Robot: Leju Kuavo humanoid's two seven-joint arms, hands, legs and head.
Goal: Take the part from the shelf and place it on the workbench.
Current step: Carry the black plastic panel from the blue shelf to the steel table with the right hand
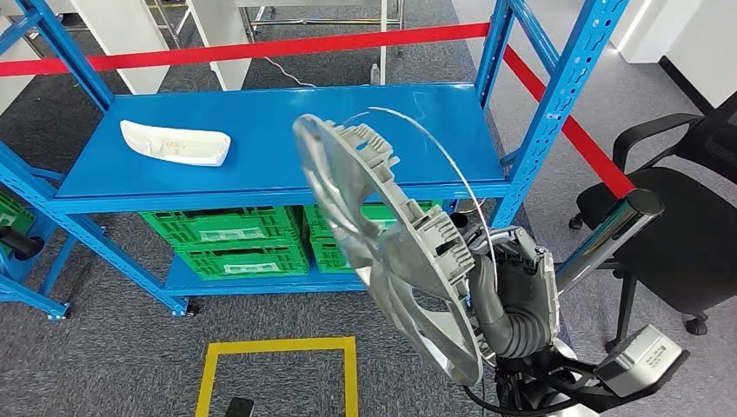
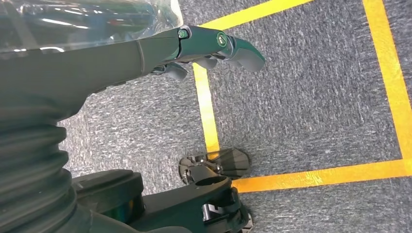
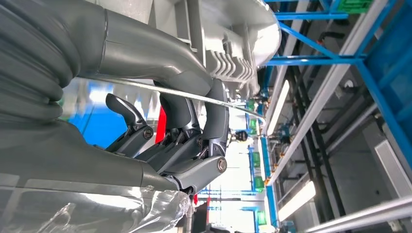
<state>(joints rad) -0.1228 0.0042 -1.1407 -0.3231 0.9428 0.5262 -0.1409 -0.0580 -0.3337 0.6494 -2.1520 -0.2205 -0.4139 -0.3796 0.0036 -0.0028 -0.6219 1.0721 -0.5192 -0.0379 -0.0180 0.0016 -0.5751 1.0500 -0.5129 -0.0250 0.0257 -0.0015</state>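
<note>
Above carpet, in front of blue shelf (image 1: 287, 139), right hand (image 1: 508, 278) gripped grey disc-shaped part (image 1: 387, 252) by ribbed back, fingers (image 3: 216, 116) curled toward thumb behind it. Part stood tilted, rising up-left from hand. Left hand (image 2: 214, 46) hung over floor, fingers slightly bent, apart, holding nothing. White moulded piece (image 1: 174, 142) lay on shelf.

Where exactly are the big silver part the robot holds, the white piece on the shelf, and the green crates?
silver part (image 1: 382, 252): head view, on its ribbed back face.
white piece (image 1: 174, 142): head view, its middle, lying on the blue shelf.
green crates (image 1: 228, 241): head view, front of the left crate.
</note>
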